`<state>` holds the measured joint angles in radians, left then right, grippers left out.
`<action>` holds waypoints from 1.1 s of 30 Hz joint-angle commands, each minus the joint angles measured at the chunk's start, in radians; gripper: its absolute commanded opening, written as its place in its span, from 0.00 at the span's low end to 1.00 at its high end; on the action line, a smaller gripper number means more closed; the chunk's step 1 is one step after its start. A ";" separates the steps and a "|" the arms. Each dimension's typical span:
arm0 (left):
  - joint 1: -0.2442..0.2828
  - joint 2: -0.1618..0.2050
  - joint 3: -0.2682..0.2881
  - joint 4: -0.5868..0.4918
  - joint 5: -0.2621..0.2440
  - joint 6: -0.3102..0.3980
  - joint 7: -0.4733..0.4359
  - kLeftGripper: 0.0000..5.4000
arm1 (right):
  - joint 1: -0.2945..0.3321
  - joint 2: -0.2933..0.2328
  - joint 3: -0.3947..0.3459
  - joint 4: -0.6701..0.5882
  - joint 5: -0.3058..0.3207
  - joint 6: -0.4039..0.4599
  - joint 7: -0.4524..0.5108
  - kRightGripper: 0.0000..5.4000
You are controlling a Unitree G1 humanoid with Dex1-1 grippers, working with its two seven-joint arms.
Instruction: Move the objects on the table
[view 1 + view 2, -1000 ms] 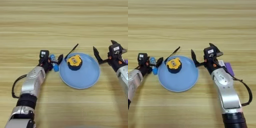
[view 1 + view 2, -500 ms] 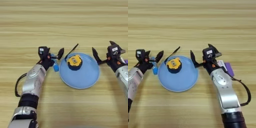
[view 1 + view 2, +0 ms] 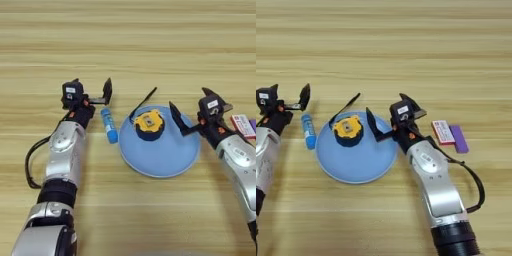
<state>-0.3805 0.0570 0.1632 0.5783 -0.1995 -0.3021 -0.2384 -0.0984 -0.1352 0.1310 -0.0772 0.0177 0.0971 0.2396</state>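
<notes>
Left eye view, my left gripper point(image 3: 91, 91) spread open above the blue tube point(image 3: 108, 125), tape measure point(image 3: 148, 125) on the light-blue plate point(image 3: 160, 155); right eye view, my right gripper point(image 3: 390, 116) open over the plate's rim, white card point(image 3: 442, 132) and purple strip point(image 3: 459, 138) beside my forearm.

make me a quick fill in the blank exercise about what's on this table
1. The yellow-and-black tape measure lies on the light-blue ____.
2. The small blue tube lies on the table between the plate and the ____ gripper.
3. The right gripper, open, hovers at the plate's ____ rim.
4. Right of the right arm lie a white-and-red card and a ____ block.

Missing words: plate; left; right; purple
</notes>
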 commanded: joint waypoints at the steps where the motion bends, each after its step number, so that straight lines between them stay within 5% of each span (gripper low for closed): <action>1: -0.027 -0.001 0.008 0.040 0.013 -0.044 0.022 1.00 | -0.027 0.028 0.022 0.034 -0.005 -0.019 0.001 1.00; 19: -0.035 -0.026 -0.018 0.082 0.040 -0.101 0.063 1.00 | -0.080 0.159 0.131 0.210 0.014 -0.048 0.063 1.00; 33: -0.045 -0.022 -0.013 0.108 0.042 -0.110 0.057 1.00 | -0.118 0.171 0.131 0.399 -0.020 -0.066 0.044 1.00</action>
<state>-0.4099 0.0317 0.1519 0.6781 -0.1633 -0.4027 -0.1809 -0.2062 0.0351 0.2657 0.3085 0.0027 0.0280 0.2878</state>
